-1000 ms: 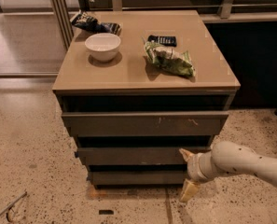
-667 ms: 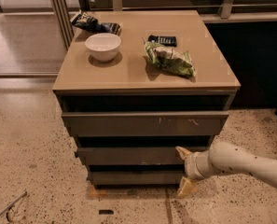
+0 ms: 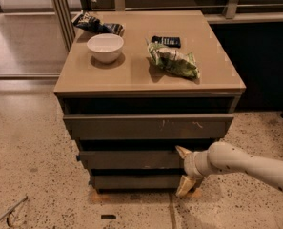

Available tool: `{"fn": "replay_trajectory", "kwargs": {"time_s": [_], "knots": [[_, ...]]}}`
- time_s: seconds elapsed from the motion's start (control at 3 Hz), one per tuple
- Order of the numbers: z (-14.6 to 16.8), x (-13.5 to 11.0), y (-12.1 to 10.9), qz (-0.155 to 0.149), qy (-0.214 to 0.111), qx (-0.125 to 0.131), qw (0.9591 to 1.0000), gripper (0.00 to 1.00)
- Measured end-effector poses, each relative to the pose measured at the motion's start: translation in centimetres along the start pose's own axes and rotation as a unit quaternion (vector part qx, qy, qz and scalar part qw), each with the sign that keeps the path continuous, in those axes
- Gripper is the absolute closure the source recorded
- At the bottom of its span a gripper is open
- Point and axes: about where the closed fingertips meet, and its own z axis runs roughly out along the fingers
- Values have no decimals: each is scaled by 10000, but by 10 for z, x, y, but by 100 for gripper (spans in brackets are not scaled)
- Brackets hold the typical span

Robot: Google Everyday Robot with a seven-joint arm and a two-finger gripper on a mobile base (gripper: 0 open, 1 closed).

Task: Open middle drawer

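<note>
Camera view showed my pincer point(image 3: 184, 168) spread wide, fingers one above the other, at the right end of the middle drawer point(image 3: 131, 159); its long front ran level, leftward from me.

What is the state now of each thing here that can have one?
middle drawer: shut, not pulled out.
gripper: fingers open, at the middle drawer's right end.
top drawer: shut.
bottom drawer: shut.
white bowl: upright, empty.
green bag: lying on the cabinet top.
</note>
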Motion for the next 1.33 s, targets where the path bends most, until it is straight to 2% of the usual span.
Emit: {"fn": "replay_trajectory", "kwargs": {"time_s": [0.67, 1.33], "knots": [[33, 7, -23, -60, 60, -153, 9998, 0], [59, 1, -42, -98, 84, -297, 9995, 0]]}}
